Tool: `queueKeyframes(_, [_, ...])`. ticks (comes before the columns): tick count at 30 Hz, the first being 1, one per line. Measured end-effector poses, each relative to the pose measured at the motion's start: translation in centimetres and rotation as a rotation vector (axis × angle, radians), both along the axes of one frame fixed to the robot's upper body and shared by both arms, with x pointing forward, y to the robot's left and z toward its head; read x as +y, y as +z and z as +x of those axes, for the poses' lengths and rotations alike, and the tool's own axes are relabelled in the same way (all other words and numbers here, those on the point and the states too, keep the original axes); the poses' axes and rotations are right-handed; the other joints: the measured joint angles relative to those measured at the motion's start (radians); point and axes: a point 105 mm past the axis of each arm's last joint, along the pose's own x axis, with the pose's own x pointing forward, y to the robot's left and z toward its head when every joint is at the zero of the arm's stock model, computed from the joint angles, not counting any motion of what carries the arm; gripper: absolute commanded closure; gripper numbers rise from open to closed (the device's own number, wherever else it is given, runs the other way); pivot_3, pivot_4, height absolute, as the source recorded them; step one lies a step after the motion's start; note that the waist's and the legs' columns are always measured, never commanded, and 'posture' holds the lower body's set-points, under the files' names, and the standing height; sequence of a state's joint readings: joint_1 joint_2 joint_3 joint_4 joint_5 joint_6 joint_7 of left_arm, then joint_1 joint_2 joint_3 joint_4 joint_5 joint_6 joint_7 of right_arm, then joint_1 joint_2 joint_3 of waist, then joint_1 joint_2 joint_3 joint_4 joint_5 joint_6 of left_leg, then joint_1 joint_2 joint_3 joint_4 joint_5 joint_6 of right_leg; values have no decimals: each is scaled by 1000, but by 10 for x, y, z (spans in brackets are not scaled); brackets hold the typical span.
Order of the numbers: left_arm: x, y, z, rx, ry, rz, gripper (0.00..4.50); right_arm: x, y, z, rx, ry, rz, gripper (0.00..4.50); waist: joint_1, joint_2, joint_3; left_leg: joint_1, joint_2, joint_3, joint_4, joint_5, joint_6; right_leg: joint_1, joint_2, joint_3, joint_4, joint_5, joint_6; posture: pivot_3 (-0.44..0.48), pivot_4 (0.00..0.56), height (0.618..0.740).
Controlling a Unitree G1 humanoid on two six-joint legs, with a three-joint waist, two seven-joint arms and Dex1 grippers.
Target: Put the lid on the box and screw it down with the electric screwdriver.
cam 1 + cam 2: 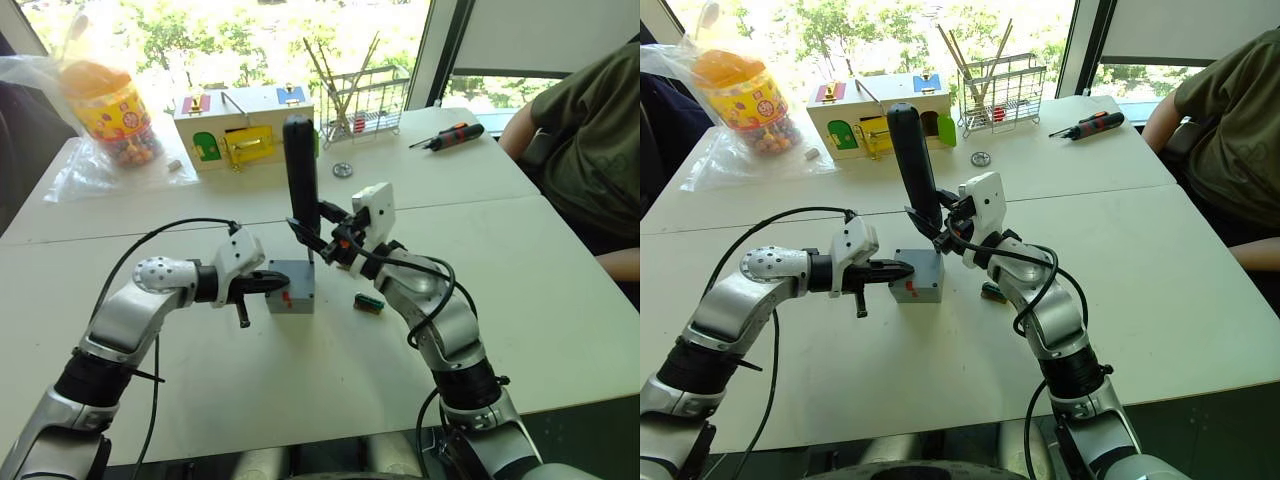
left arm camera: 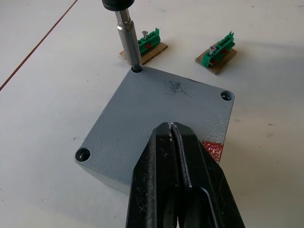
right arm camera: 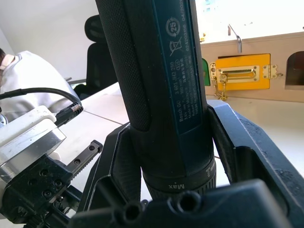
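The grey box (image 1: 292, 298) stands mid-table with the lid (image 2: 156, 114) lying flat on top of it, its corner screw holes showing. My right gripper (image 1: 315, 235) is shut on the electric screwdriver (image 1: 302, 175), a dark cylinder held nearly upright. Its metal bit (image 2: 127, 33) stands in the lid's far corner hole. My left gripper (image 2: 171, 126) is shut with nothing between its fingers. Its tips lie over the lid's middle from the left; I cannot tell whether they touch it.
Two small green terminal blocks (image 2: 151, 42) (image 2: 217, 50) lie just right of the box. At the back stand a wooden toy house (image 1: 245, 125), a bagged sweets jar (image 1: 105, 105), a wire rack (image 1: 365, 105) and a red-and-black screwdriver (image 1: 452, 135). A person (image 1: 590, 130) sits at the right.
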State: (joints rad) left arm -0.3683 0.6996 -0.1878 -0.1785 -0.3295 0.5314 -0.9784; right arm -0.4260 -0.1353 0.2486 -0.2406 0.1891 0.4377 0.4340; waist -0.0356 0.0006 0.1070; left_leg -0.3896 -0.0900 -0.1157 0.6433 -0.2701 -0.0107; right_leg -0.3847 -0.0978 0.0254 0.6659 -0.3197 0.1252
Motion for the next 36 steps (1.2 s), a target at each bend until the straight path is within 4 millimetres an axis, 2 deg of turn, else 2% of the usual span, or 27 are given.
queueKeyframes(36, [-11,-1,3,-15,-14,8,4500,-8,0,3,0,-49,60,2634,23,0,-2,1,0,0,-1,-1,1,2,0,0,-3,0,0,0,150,740])
